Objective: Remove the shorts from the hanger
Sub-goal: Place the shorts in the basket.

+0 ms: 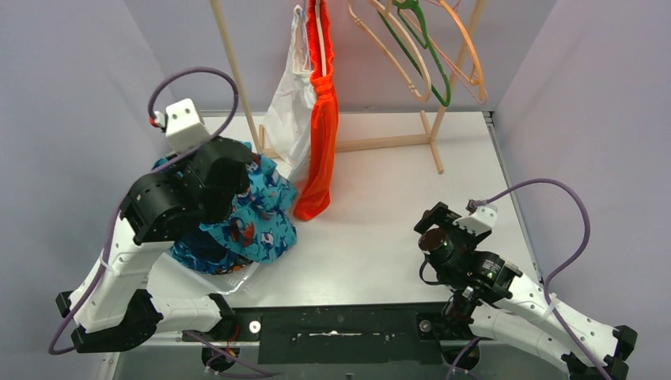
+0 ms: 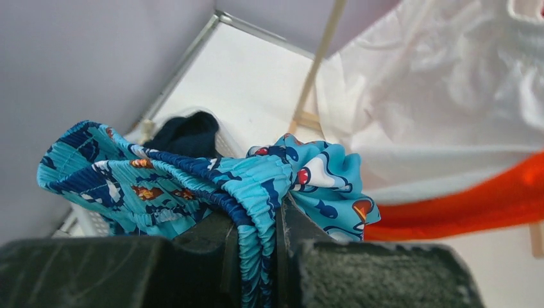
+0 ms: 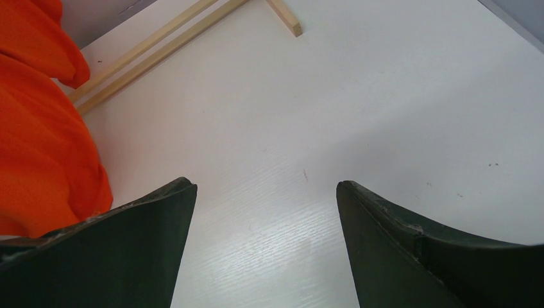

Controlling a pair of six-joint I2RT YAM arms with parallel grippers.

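While the left gripper [image 2: 277,253] is pinching the gathered waistband of the teal shark-print shorts [image 2: 192,183] (jaws nearly closed on the elastic), I am reading this step as the drop-off at the left of the worktop [image 1: 380,229]. Those shorts are bunching over a pile there, and a navy piece [image 2: 189,131] is lying behind them in what looks like a white basket [image 2: 86,221].

To do it cleanly I am planning to open wide right above the pile, then lift straight up so the elastic is not dragging out with the fingers.

The right gripper [image 3: 264,192] is standing wide open and holding nothing, low over the worktop and facing the orange shorts [image 1: 320,127]. These are hanging from the top of the wooden rack [image 1: 380,144], with the hem reaching about to the worktop. White fabric [image 1: 289,111] is touching them on the left; I cannot tell whether it is lining or a separate piece.

For that grab I am aiming at orange cloth only and pulling gently, because the rack looks light and may be tipping. The empty hangers [image 1: 427,63] are hanging close by too.
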